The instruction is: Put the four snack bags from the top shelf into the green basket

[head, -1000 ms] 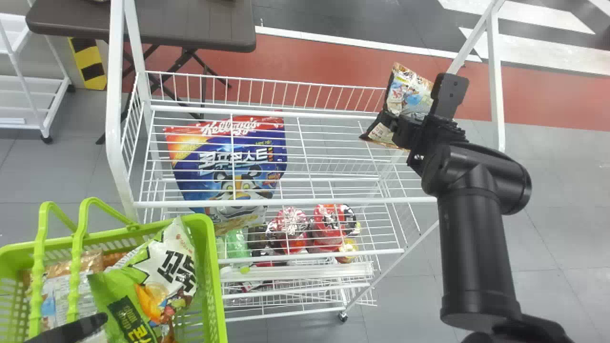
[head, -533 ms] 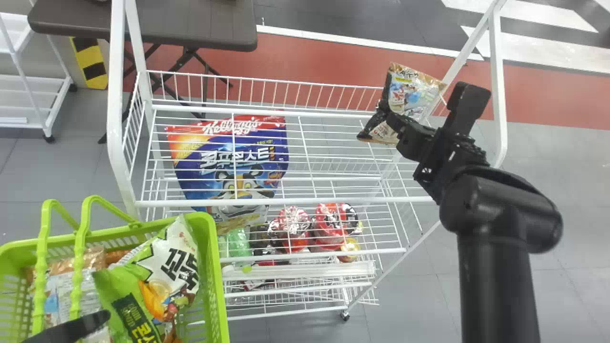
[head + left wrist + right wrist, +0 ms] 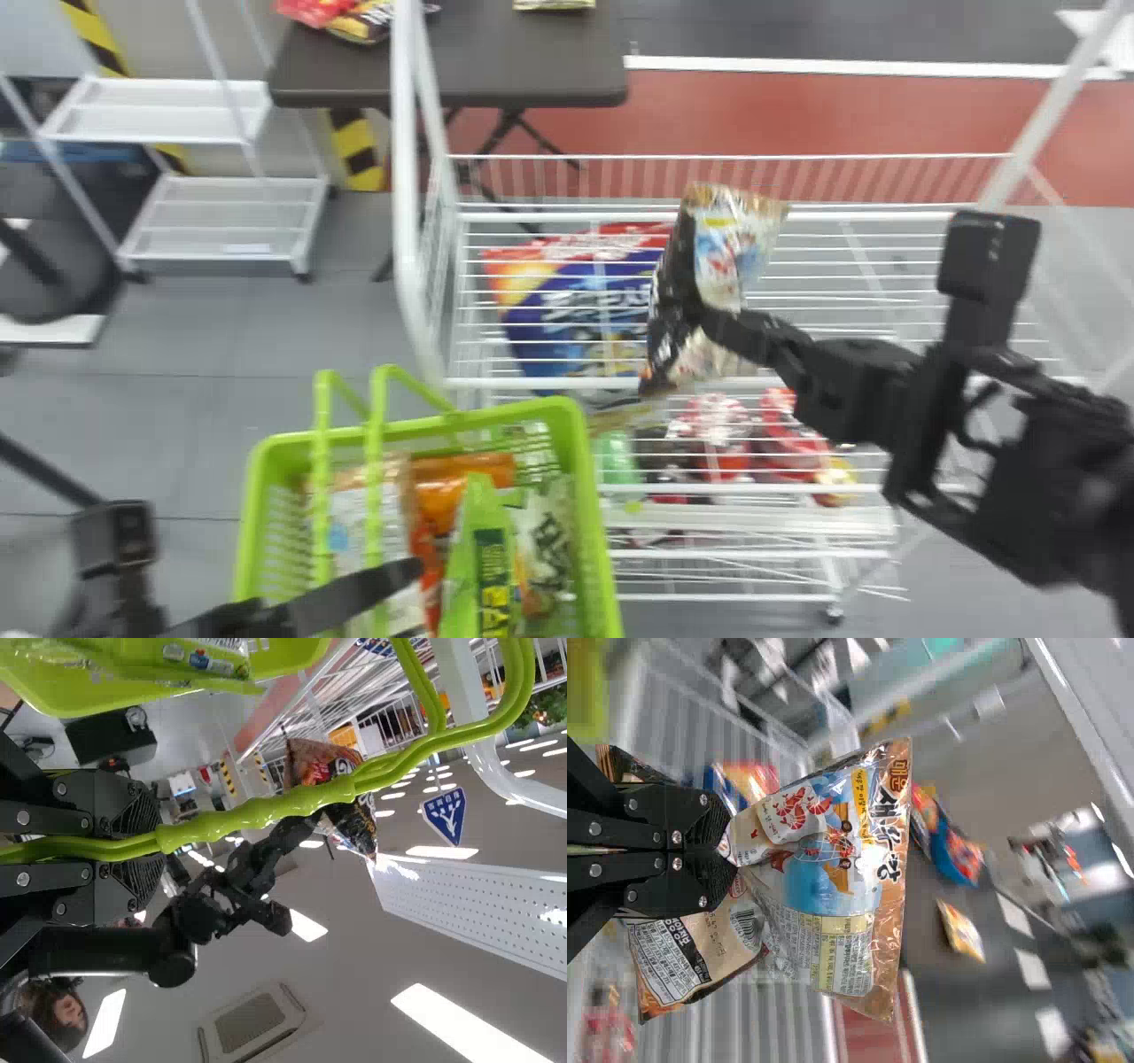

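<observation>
Right end effector [image 3: 716, 328] gripping snack bag [image 3: 728, 244] | wire shelf [image 3: 549, 384] | table [image 3: 532, 75] beyond

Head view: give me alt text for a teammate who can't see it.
The black right gripper holds a brown, white and black foil snack bag over a white wire rack, where a large blue, red-topped bag shows through the wires. At lower left, the black left gripper is at the handles of a bright green plastic basket holding several snack bags.

Bold Korean lettering [image 3: 888, 828] is running along the snack bag [image 3: 780, 855]. A blue sign [image 3: 445, 815] is displaying a white symbol. Blurred lettering [image 3: 493, 580] is marking the green bag [image 3: 461, 576].
</observation>
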`<state>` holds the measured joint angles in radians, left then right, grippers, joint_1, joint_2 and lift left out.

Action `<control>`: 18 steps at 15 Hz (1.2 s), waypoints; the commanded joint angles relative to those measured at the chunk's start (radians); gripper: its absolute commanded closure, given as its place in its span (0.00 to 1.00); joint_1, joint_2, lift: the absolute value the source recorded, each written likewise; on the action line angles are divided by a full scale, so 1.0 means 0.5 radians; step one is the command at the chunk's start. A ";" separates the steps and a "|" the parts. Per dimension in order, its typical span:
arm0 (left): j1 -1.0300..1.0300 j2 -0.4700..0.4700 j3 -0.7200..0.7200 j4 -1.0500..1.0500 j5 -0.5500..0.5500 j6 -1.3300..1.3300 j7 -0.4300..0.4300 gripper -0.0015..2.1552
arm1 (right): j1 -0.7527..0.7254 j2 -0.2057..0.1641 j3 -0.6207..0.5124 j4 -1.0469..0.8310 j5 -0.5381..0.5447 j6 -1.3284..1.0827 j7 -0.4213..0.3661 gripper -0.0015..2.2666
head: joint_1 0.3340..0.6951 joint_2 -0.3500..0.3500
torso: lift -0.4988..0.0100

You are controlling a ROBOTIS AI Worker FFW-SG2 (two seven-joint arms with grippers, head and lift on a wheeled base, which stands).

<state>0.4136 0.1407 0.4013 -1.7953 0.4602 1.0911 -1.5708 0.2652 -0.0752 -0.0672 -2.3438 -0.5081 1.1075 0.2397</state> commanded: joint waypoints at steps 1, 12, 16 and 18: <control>-0.005 0.001 -0.002 -0.002 0.000 0.001 -0.020 1.00 | 0.108 0.000 0.095 -0.080 -0.156 0.152 0.061 0.99 | 1.00 0.68 | 0.98; -0.014 0.004 -0.026 -0.002 0.003 0.001 -0.020 1.00 | -0.101 0.015 0.432 0.494 -0.457 0.588 0.113 0.99 | 1.00 1.00 | 0.98; -0.014 0.001 -0.036 -0.005 0.003 0.001 -0.020 1.00 | -0.270 0.006 0.472 0.607 -0.435 0.929 0.104 0.72 | 1.00 1.00 | 0.98; -0.014 0.001 -0.036 -0.005 0.003 0.001 -0.020 1.00 | -0.273 -0.003 0.460 0.598 -0.401 0.929 0.104 0.00 | 1.00 1.00 | 0.98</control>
<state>0.4065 0.1414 0.3835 -1.7977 0.4617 1.0915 -1.5708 0.1314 -0.0730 0.1676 -2.0435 -0.7183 1.5648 0.2913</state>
